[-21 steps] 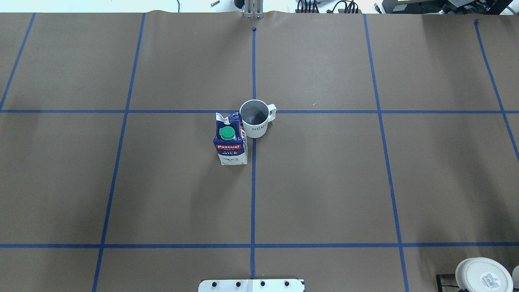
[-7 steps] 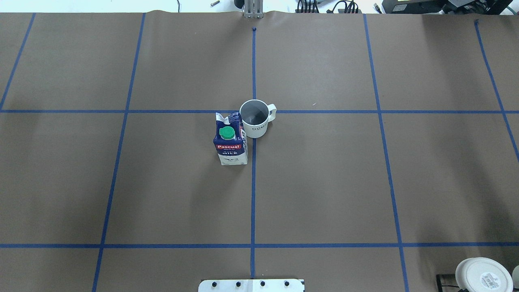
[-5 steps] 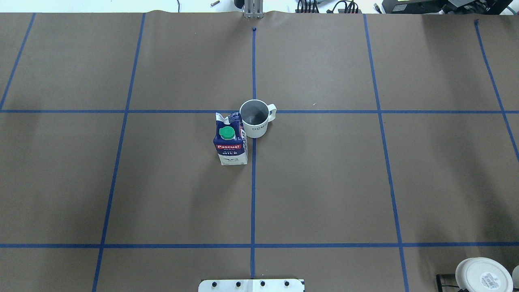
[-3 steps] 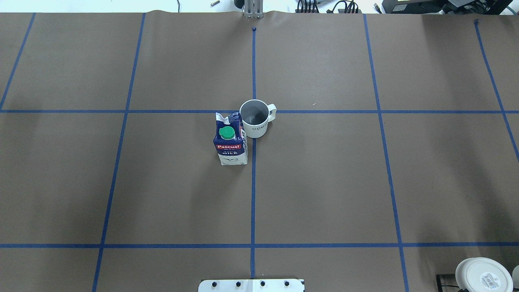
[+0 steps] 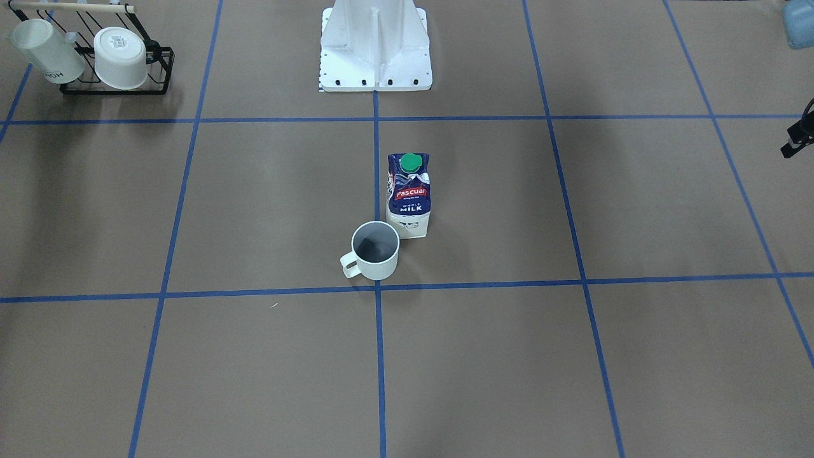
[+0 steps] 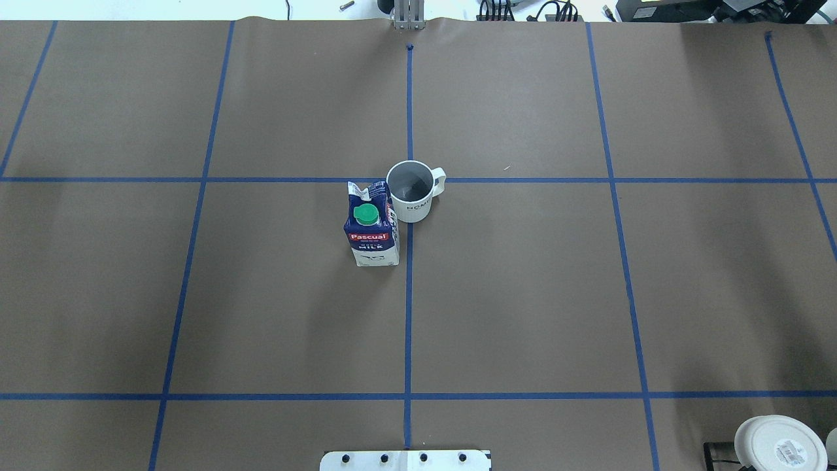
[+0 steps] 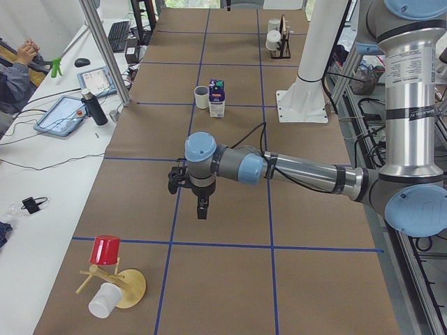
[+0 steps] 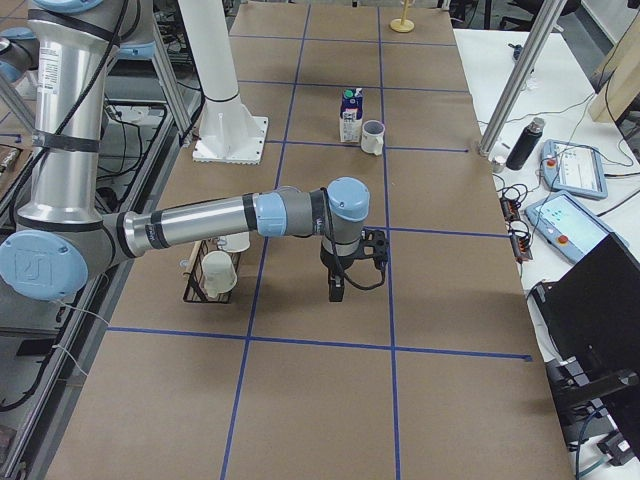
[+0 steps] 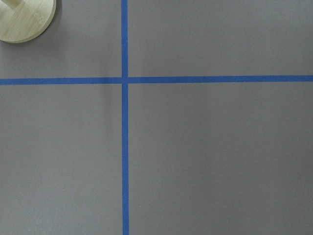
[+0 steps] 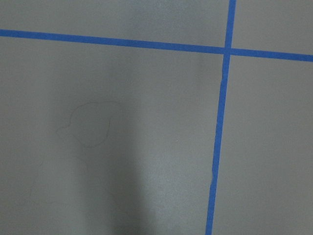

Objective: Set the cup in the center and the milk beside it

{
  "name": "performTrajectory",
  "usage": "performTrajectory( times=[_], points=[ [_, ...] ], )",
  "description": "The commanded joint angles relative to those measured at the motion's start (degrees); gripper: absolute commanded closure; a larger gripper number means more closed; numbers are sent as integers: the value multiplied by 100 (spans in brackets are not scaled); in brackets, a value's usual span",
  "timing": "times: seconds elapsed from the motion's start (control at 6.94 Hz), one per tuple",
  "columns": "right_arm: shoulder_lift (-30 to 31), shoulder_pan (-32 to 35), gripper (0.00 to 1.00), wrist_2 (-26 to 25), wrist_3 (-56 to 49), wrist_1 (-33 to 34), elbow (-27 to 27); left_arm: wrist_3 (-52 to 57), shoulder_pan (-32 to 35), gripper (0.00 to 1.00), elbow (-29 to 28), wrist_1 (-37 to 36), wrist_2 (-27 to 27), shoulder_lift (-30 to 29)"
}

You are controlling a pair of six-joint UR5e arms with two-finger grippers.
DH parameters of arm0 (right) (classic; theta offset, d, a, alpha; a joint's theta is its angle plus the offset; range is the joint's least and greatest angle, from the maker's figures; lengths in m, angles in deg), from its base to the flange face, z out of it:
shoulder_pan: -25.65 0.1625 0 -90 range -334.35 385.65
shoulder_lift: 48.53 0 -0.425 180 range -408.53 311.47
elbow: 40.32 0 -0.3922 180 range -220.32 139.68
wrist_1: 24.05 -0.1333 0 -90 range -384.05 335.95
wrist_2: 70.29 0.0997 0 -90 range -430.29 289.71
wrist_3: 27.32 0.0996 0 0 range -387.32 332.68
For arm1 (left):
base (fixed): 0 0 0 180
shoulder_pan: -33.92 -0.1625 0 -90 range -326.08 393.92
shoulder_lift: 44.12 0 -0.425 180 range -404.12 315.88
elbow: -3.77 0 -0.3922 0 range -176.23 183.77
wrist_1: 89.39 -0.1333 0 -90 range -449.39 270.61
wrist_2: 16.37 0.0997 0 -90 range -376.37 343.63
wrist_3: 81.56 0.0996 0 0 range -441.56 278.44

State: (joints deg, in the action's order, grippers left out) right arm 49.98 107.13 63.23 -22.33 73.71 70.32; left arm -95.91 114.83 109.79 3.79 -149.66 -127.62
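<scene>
Cup [image 6: 410, 190] and milk [image 6: 371, 226] stand exactly as in the preceding overhead frames; nothing has shifted. Left end effector [image 7: 201, 213] and right end effector [image 8: 336, 293] hang over the bare desk [image 6: 523, 294], well apart from both; their finger spacing cannot be told. The cup is upright at the central tape crossing [image 6: 409, 180], handle toward the robot's right. The milk is upright just beside it on the robot's left, long axis vertical, label facing the robot.

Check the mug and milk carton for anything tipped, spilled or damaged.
Nothing is tipped or spilled: the white handled mug and the dark-blue and white milk carton with a green cap stand upright, close together. Only the carton's top fold looks crumpled.
</scene>
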Motion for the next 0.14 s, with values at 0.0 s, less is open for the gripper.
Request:
performTrajectory(
  times=[0.0],
  points=[
    [-7,0,0,-1,11,6,-34,-15,4,2,41,33,-4,10]
  ],
)
